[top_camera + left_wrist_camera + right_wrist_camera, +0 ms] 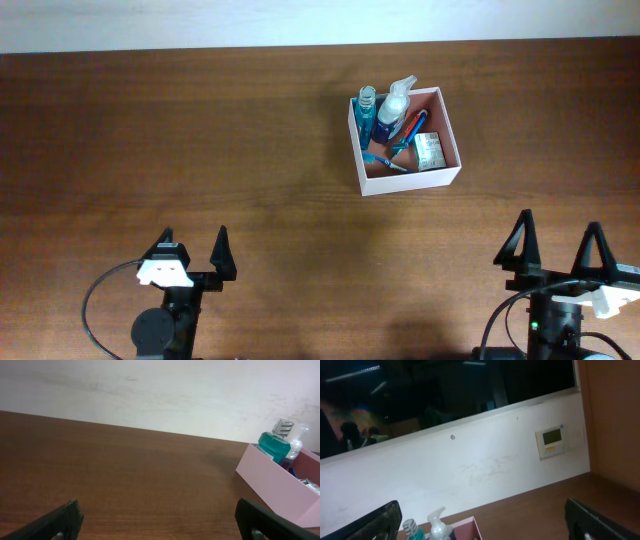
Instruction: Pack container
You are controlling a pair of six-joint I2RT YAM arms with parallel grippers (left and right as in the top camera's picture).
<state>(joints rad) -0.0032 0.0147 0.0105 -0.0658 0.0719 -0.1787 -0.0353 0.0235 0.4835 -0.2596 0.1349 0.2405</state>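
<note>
The container (408,179) is a square shallow box with white walls and a reddish-brown inside, on the table's far right part. Inside it stand a teal bottle (366,115) and a clear pump bottle (394,110), with a red-and-blue tube (413,127), a blue toothbrush (383,160) and a green-and-white packet (430,150) lying beside them. My left gripper (194,258) is open and empty at the near left edge. My right gripper (559,250) is open and empty at the near right edge. The container also shows in the left wrist view (272,482) and the right wrist view (469,523).
The brown wooden table (200,140) spreads between the grippers and the container. A white wall (150,395) rises behind the table's far edge. A wall panel (550,441) hangs on it.
</note>
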